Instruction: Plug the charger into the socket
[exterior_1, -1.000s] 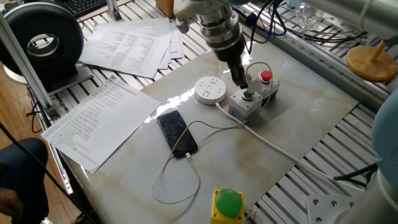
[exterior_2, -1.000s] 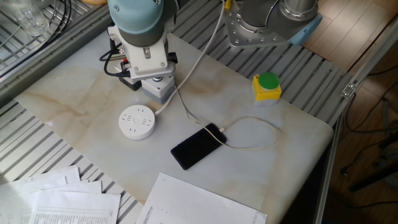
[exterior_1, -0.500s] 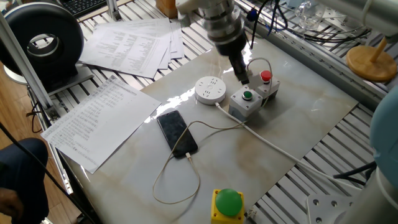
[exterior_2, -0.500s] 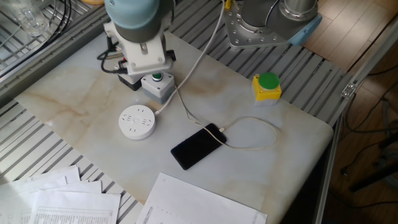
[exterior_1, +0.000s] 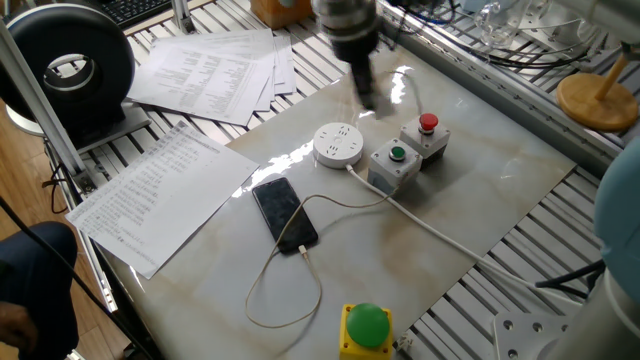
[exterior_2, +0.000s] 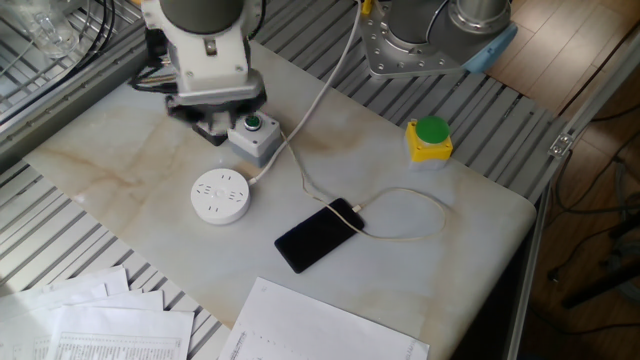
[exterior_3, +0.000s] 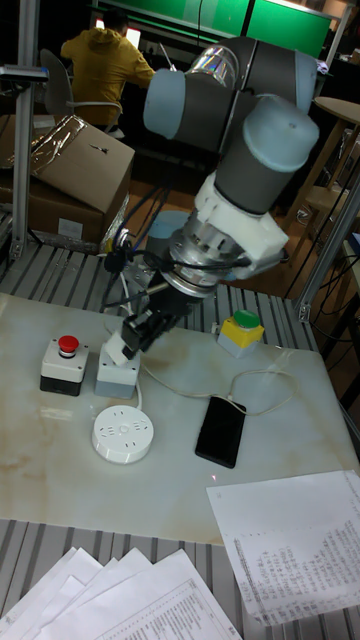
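Observation:
The socket (exterior_1: 338, 143) is a round white puck lying flat on the marble slab, also in the other fixed view (exterior_2: 221, 195) and the tall view (exterior_3: 123, 435). My gripper (exterior_3: 118, 350) hangs above the table just behind the socket, shut on a small white block, the charger (exterior_3: 111, 354). Its thin white cable (exterior_3: 185, 388) runs to the black phone (exterior_3: 220, 431). In one fixed view the gripper (exterior_1: 363, 97) is motion-blurred, so the charger cannot be made out there. The wrist flange (exterior_2: 205, 75) hides the fingers in the other fixed view.
Right beside the socket stand a grey box with a green button (exterior_1: 394, 165) and another with a red button (exterior_1: 426, 136). A yellow box with a green dome (exterior_1: 366, 327) sits at the slab's near edge. Paper sheets (exterior_1: 165, 190) lie to the left. The socket's thick cord (exterior_1: 430, 232) crosses the slab.
The gripper has risen and swung back and left, away from the green-button box, toward the far side of the socket. The phone, socket and boxes have not moved.

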